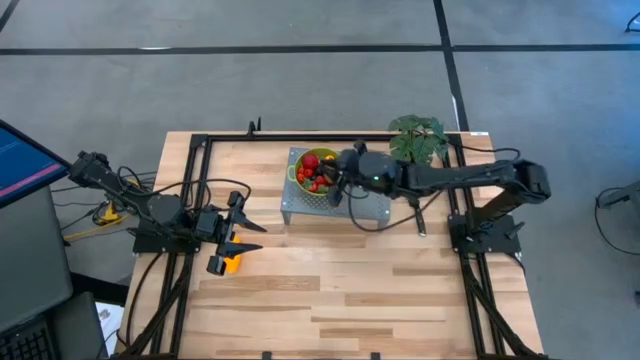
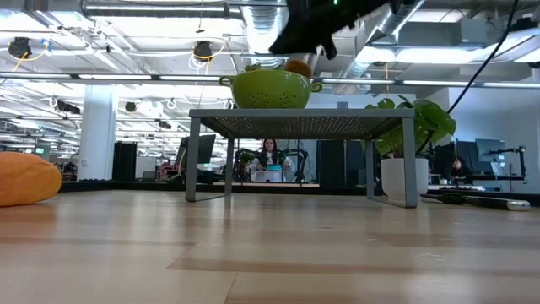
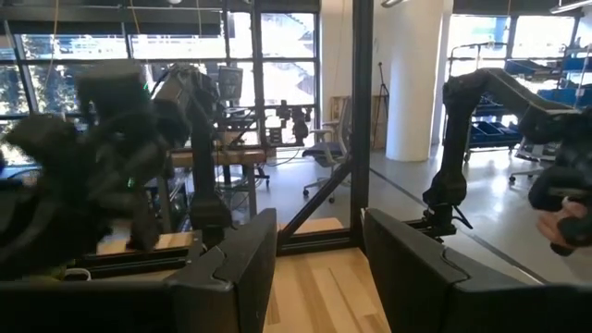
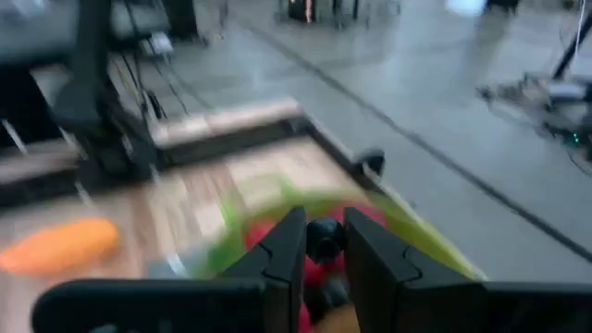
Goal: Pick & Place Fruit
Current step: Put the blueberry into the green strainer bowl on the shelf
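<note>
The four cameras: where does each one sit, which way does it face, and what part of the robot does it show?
High view: overhead, straight down; both arms, green colander on grey stand.
Low view: table height, level across; right gripper above colander.
Left wrist view: left arm's wrist, toward the room; own open fingers.
Right wrist view: right arm's wrist, down onto colander; fingers holding dark berry.
Shared: orange fruit.

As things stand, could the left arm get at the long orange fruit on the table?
Probably yes. The left end effector is held level with jaws open, high above the orange fruit on the bare table, and nothing lies between them. The right end effector is busy over the green colander.
</note>
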Available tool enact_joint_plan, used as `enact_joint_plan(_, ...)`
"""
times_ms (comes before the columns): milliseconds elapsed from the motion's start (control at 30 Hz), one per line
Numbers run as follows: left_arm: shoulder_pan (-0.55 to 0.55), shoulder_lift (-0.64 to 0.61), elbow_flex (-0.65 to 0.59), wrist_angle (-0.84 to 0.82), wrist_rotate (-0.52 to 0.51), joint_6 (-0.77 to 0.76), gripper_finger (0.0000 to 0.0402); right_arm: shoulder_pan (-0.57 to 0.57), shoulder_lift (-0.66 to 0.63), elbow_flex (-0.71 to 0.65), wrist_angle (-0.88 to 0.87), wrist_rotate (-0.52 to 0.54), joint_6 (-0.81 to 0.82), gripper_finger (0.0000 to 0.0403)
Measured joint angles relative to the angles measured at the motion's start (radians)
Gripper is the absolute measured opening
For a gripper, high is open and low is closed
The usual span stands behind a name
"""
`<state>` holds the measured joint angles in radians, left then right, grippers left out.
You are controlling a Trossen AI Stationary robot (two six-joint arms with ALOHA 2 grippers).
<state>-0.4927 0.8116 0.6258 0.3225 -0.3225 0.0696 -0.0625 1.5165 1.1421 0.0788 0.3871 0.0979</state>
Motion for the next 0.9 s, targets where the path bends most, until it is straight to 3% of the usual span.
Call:
enact_joint_plan(633,0.0,0.0,0.0,0.002,0.004,0.0,0.0158,-0.032,0.055,-0.002,-0.022,-0.024,0.007,0.0059)
enact_joint_plan(900,0.0,0.0,0.0,0.01,0.004,0.0,0.0158,-0.032,0.055,-0.002,-0.016,-0.024,0.007,0.0092)
